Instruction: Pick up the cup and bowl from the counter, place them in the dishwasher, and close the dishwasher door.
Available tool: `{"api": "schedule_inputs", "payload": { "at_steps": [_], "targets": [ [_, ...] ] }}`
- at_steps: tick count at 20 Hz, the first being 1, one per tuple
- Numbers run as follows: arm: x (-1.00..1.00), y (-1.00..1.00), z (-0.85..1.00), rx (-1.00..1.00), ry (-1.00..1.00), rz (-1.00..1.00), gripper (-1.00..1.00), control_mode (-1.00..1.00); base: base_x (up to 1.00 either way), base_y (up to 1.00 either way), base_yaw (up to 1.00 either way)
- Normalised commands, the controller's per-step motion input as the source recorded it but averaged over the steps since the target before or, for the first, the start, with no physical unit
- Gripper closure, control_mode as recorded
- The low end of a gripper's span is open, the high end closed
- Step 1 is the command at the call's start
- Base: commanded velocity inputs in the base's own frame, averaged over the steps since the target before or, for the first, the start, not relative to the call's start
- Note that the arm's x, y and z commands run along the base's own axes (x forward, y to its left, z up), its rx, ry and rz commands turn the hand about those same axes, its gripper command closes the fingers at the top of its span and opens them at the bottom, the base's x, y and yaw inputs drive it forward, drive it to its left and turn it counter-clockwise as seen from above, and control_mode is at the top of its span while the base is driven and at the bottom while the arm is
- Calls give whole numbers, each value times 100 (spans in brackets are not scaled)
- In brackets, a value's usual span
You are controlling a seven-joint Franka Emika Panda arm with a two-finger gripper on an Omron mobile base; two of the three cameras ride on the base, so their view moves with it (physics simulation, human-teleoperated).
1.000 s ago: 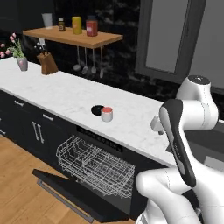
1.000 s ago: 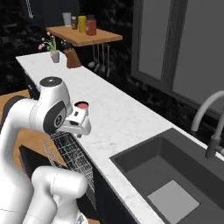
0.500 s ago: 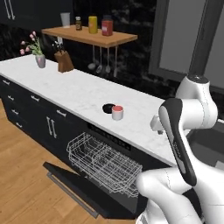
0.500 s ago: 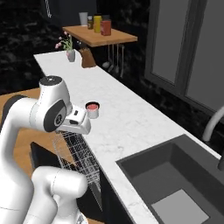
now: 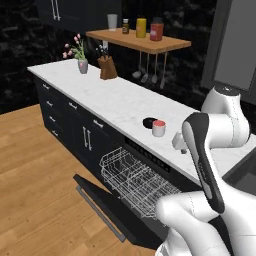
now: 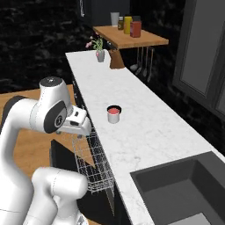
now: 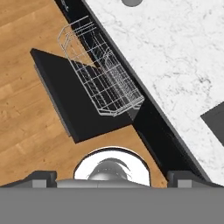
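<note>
From my left base view, the cup (image 5: pixel 159 128) stands on the table (image 5: pixel 115 102) just above the open dishwasher (image 5: pixel 137 177), with the bowl (image 5: pixel 149 122) touching it on the side toward the knife block (image 5: pixel 106 68). The dishwasher door (image 5: pixel 107 205) lies folded down.

From my right base view, the cup (image 6: pixel 114 114) sits beyond the rack (image 6: pixel 93 158).

In my hand view, my end effector (image 7: pixel 111 177) is fully spread and empty above the rack (image 7: pixel 103 74).

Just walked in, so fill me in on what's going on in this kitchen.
The white robot arm's gripper is open and holds nothing. The small grey-white cup with a red top and the black shallow bowl sit side by side on the white marble counter. The black dishwasher door lies open, with the white wire rack pulled out.
</note>
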Motion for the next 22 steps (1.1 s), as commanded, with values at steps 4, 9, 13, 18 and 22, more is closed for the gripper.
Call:
{"api": "schedule_inputs", "payload": {
  "at_steps": [4,9,13,18,22],
  "targets": [
    [0,0,0,0,0,0,-100,100,35,0,29],
    [6,0,0,0,0,4,-100,-100,5,0,3],
    [1,0,0,0,0,1,-100,-100,0,0,0],
    [36,-2,-12,0,-1,0,-100,-100,0,0,0],
    [56,-27,-41,0,-7,-1,-100,-100,0,0,0]
  ]
}}
